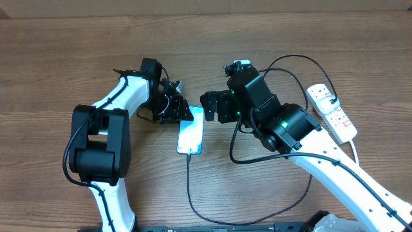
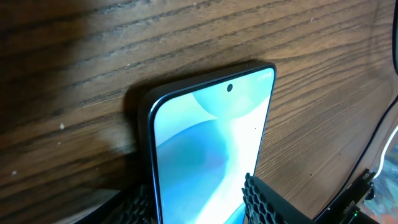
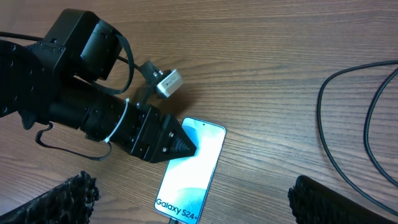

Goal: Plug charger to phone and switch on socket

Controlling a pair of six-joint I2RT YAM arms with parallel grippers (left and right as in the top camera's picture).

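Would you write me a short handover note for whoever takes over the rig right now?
Left gripper: at the phone's top end, grip unclear.
Right gripper: open, empty, beside the phone.
Black cable reaches the phone's bottom edge, apparently plugged in.
Power strip lies by the right arm, no gripper on it.
To do: press its switch; switch state too small to read.

**Robotics lab bench: two arms working at a wood-grain desk**

Two white-and-black robot arms, the left arm (image 1: pixel 122 90) and the right arm (image 1: pixel 341 169), are reaching in from 6 o'clock over a brown wood-grain desk (image 1: pixel 51 58). A green status light (image 1: pixel 284 124) is glowing on the right arm, and a small camera module (image 3: pixel 166 82) is riding on the left wrist. A thin black charger cable (image 1: pixel 188 183) is trailing toward 6 o'clock. A white socket strip (image 1: pixel 331 113) is lying at 3 o'clock, and a pale beige edge (image 1: pixel 193 5) is running along 12 o'clock.
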